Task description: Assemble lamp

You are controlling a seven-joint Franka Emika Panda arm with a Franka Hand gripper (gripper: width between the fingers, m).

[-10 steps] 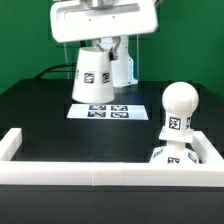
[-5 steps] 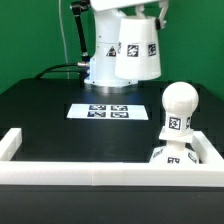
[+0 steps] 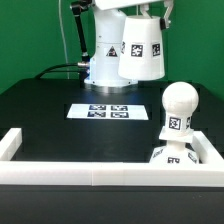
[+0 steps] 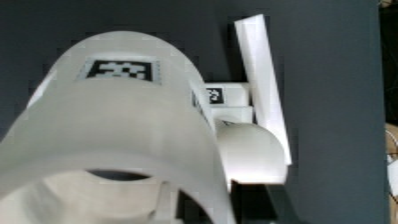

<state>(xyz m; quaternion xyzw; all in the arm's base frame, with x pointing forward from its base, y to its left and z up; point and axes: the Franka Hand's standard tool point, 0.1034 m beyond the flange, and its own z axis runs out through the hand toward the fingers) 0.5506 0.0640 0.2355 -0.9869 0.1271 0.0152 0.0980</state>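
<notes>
The white tapered shade [image 3: 141, 48] hangs in the air, wide end down and a little tilted, with square tags on its side. My gripper [image 3: 140, 8] is shut on its top at the upper edge of the exterior view; the fingers are mostly hidden. The round bulb [image 3: 178, 104] stands upright on the small square base [image 3: 172, 155] at the exterior view's right, below the shade and to its right. In the wrist view the shade [image 4: 125, 130] fills much of the picture's left half, with the bulb [image 4: 251, 150] and the tagged base [image 4: 214, 97] beyond it.
The marker board [image 3: 108, 110] lies flat on the black table below the shade. A white raised wall [image 3: 90, 173] runs along the table's front and sides, with the base tucked in its right corner. The white robot arm's body [image 3: 100, 62] stands behind the marker board.
The shade was low at the back, just above the marker board. It has been lifted high and carried toward the exterior view's right, nearer the bulb. The bulb and base have not moved.
</notes>
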